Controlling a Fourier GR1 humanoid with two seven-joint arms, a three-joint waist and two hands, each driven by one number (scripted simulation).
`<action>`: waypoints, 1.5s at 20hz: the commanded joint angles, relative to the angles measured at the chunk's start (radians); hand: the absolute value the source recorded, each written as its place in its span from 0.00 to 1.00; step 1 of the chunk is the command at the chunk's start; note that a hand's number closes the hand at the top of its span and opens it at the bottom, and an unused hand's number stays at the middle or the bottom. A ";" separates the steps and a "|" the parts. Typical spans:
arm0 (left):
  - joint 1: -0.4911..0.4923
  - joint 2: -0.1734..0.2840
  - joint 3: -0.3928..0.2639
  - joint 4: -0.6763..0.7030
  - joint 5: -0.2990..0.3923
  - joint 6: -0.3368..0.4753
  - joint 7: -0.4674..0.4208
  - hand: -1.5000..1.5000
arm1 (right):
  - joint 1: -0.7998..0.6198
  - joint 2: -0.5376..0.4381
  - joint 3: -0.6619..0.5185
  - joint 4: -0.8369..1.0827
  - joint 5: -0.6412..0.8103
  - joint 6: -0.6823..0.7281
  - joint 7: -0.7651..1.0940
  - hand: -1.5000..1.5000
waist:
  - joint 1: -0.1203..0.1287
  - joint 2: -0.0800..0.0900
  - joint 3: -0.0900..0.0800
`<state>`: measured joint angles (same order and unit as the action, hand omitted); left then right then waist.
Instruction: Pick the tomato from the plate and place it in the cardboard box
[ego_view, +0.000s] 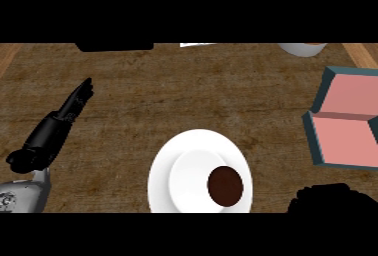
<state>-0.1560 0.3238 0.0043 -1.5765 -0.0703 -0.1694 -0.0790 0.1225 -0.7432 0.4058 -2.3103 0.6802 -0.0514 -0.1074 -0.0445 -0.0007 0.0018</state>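
Observation:
A dark red-brown tomato (225, 186) lies on the white plate (193, 150), toward its near right side. At the right edge stands the box (347, 120), teal outside and pink inside, with a flap raised behind it. My left hand (63, 120) is at the left, fingers straight and pointing away from me, holding nothing. My right hand (332, 199) shows only as a dark shape at the lower right, just right of the plate; its fingers are not readable.
The brown wooden counter (184, 85) fills the view. At the far edge sit a dark object (114, 46), a white sheet (198, 44) and a white bowl (303, 48).

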 joint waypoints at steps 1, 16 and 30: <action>-0.036 0.003 0.002 0.020 0.011 -0.020 -0.004 0.50 | -0.001 -0.001 -0.219 -0.052 -0.296 0.055 0.079 1.00 | 0.019 0.007 -0.002; -0.035 -0.037 -0.031 0.041 -0.017 -0.030 -0.048 0.50 | -0.300 -0.309 -0.499 0.685 -0.464 0.431 -0.166 1.00 | 0.077 0.010 -0.002; -0.106 -0.019 0.005 0.053 0.003 -0.073 0.016 0.50 | -0.599 -0.330 -0.237 1.255 -0.139 0.565 -0.667 0.00 | 0.085 0.012 -0.001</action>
<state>-0.2461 0.2675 -0.0386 -1.5497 -0.1027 -0.2014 -0.0524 -0.4088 -1.0747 0.1213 -1.1768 0.4825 0.4759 -0.6097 0.0434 0.0115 0.0012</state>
